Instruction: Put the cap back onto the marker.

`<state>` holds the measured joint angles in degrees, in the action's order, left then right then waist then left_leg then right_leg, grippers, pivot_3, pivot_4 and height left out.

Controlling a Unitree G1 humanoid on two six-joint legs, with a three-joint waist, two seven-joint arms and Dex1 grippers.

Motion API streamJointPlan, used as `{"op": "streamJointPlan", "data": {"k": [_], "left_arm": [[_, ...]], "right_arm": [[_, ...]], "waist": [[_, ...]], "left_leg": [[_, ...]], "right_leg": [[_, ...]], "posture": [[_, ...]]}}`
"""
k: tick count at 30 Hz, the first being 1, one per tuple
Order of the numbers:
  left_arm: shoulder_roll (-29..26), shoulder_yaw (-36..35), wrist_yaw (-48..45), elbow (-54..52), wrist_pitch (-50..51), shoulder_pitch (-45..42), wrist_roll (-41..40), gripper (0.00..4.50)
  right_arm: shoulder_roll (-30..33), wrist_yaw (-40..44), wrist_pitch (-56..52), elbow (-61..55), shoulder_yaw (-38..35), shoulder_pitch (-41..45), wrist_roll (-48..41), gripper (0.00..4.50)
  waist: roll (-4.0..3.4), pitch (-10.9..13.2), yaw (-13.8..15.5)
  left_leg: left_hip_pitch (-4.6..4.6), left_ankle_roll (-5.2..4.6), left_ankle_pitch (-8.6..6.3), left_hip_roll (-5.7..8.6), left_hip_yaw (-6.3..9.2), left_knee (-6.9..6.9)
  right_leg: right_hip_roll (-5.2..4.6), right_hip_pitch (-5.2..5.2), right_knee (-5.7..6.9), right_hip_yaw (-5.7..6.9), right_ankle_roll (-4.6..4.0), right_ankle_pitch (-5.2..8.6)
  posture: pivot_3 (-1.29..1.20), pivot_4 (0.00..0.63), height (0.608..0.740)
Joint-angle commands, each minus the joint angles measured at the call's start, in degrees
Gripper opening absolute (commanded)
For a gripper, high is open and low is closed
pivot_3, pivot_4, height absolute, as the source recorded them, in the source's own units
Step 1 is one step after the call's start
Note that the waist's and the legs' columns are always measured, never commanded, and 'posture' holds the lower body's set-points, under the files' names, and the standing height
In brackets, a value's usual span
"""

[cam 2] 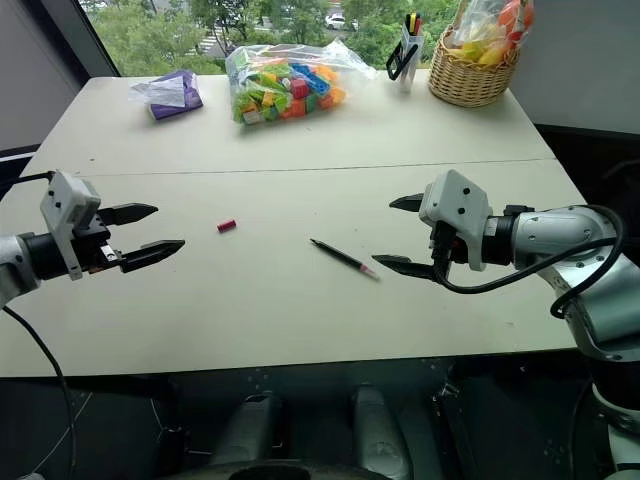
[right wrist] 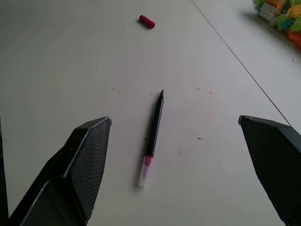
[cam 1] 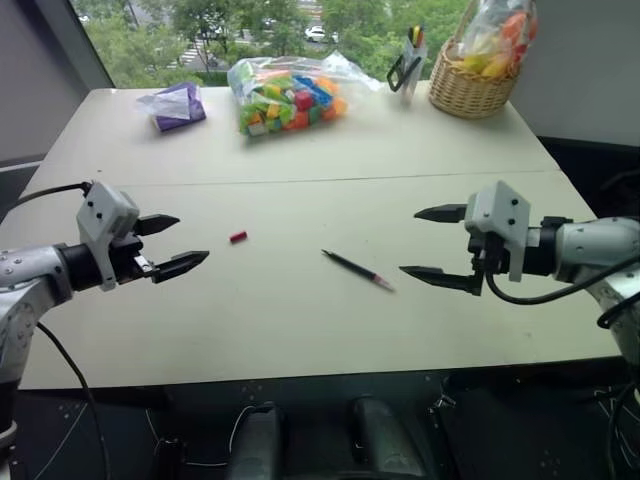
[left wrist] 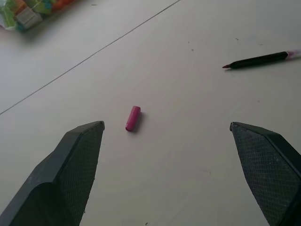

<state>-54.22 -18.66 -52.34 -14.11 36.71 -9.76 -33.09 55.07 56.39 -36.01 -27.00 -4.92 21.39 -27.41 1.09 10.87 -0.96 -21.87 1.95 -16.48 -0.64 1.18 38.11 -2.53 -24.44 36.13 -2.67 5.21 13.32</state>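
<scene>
The cap (cam 1: pixel 238 237), a tiny red cylinder, lies on the pale table (cam 1: pixel 300 310) left of centre. The marker (cam 1: pixel 357 270), a slim black stick with a pinkish end, lies flat near the middle, its tip toward the cap. My left gripper (cam 1: pixel 170 244) hovers open to the left of the cap, empty. My right gripper (cam 1: pixel 440 245) hovers open just right of the marker's pinkish end, also empty. In the left wrist view the cap (left wrist: pixel 133 117) lies ahead of the wide-apart fingers. In the right wrist view the marker (right wrist: pixel 154 136) lies ahead of that gripper's spread fingers.
At the back of the table sit a clear bag of coloured bricks (cam 1: pixel 290 95), a purple bag (cam 1: pixel 177 105), a pen cup (cam 1: pixel 412 55) and a wicker basket (cam 1: pixel 470 85). A seam (cam 1: pixel 300 180) crosses the tabletop.
</scene>
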Motion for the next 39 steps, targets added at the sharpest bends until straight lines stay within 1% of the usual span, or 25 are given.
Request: {"op": "streamJointPlan", "data": {"k": [1, 15, 19, 23, 28, 36, 39], "left_arm": [[-0.41, 0.62, -0.34, -0.57, -1.37, -0.42, 1.15, 4.48], [0.21, 2.87, -1.01, 1.58, -2.73, -2.1, 3.1, 4.48], [1.59, 6.17, -1.33, 5.47, -6.02, -5.05, 5.69, 4.48], [5.23, 11.68, -3.38, 15.12, -11.92, -11.0, 9.91, 4.48], [9.48, 16.88, -5.38, 31.04, -21.1, -18.85, 16.18, 4.48], [16.25, 20.52, -7.03, 57.03, -34.62, -30.55, 23.46, 4.48], [18.11, 20.67, -8.01, 63.72, -38.29, -33.78, 25.03, 4.48]], "right_arm": [[-0.04, -0.37, 0.43, -1.83, -0.6, 1.23, -0.6, 4.49], [0.33, -1.21, -0.59, -3.13, -1.17, 0.52, -1.23, 4.49], [-0.25, -1.96, -0.97, -3.62, -0.95, -0.07, -1.18, 4.49], [-1.11, -2.92, -1.3, -4.67, 0.03, -0.57, -1.2, 4.49], [-1.11, -3.57, -1.78, -5.51, -0.29, -1.13, -1.19, 4.49], [-0.96, -5.98, -3.2, -7.92, -2.39, -3.29, -1.42, 4.49], [-1.08, -7.14, -3.78, -8.97, -3.1, -4.03, -1.67, 4.49]], "waist": [[0.0, 0.0, 0.01], [0.0, 0.0, 0.06], [0.0, 0.0, 0.19], [0.01, 0.0, 0.28], [0.01, -0.01, 0.23], [0.02, -0.01, 0.34], [0.04, -0.01, 0.36]], "left_leg": [[0.0, 0.0, 0.0, 0.0, 0.0, 0.0], [-0.02, 0.0, 0.0, 0.0, 0.0, 0.0], [-0.02, 0.0, 0.0, 0.01, 0.0, 0.0], [-0.04, 0.0, 0.0, 0.04, 0.01, 0.04], [-0.12, 0.0, 0.0, 0.06, 0.02, 0.04], [-0.27, 0.0, 0.01, 0.08, 0.06, 0.11], [-0.33, 0.0, 0.01, 0.1, 0.09, 0.13]], "right_leg": [[0.0, 0.0, 0.0, 0.0, 0.0, 0.0], [0.0, -0.01, 0.0, 0.0, 0.0, 0.0], [-0.01, -0.01, 0.0, 0.0, 0.01, 0.0], [0.0, 0.0, 0.01, 0.01, 0.04, -0.03], [0.01, -0.03, 0.0, 0.01, 0.2, -0.12], [0.01, -0.14, 0.02, 0.03, 0.23, -0.14], [0.0, -0.15, 0.01, 0.04, 0.24, -0.15]], "posture": [[0.0, 0.15, 0.74], [0.0, 0.15, 0.74], [0.0, 0.15, 0.74], [0.0, 0.15, 0.74], [0.0, 0.15, 0.74], [0.0, 0.15, 0.74], [0.0, 0.15, 0.74]]}}
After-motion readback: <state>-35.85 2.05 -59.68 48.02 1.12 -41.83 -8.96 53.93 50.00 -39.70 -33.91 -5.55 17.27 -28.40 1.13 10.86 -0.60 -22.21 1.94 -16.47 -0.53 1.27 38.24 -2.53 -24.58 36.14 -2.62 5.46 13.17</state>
